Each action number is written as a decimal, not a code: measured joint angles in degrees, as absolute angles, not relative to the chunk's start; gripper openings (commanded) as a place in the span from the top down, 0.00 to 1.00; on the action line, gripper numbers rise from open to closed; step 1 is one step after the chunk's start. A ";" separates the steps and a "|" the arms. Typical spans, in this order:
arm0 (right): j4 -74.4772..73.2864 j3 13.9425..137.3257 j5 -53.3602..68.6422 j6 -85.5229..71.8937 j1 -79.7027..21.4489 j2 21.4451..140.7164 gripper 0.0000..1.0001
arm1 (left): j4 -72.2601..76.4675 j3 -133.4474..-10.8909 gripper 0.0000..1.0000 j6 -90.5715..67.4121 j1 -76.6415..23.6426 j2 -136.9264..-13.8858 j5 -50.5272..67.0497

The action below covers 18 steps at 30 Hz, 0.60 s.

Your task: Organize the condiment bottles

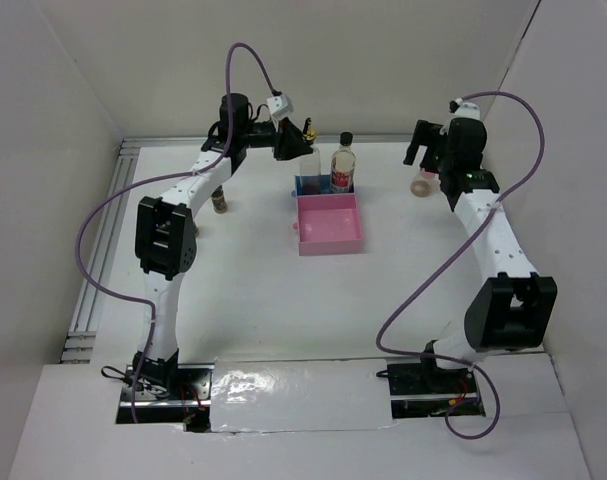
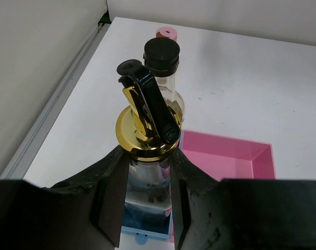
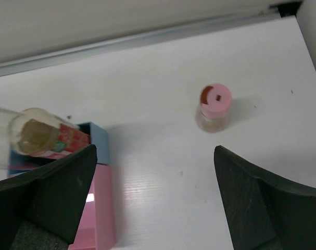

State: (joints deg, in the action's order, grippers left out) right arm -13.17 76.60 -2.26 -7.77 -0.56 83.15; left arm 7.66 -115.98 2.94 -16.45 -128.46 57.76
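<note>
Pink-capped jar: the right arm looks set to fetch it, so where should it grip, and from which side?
Probably best to take the pink-capped jar by its round clear body just under the cap, coming down from above with a finger on each side. It stands upright and alone on the table, and the right gripper is open.

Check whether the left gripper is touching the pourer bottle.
Touching. The left wrist view shows the left gripper pressed against both sides of the pourer bottle just below its gold collar, with no gap.

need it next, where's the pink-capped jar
The pink-capped jar stands back right on the table in the top view, just ahead of the open right gripper.
</note>
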 measured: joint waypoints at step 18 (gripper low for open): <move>-23.14 93.91 -9.93 -11.27 4.93 108.90 0.00 | 10.74 -114.61 0.01 4.19 -16.03 -128.42 61.87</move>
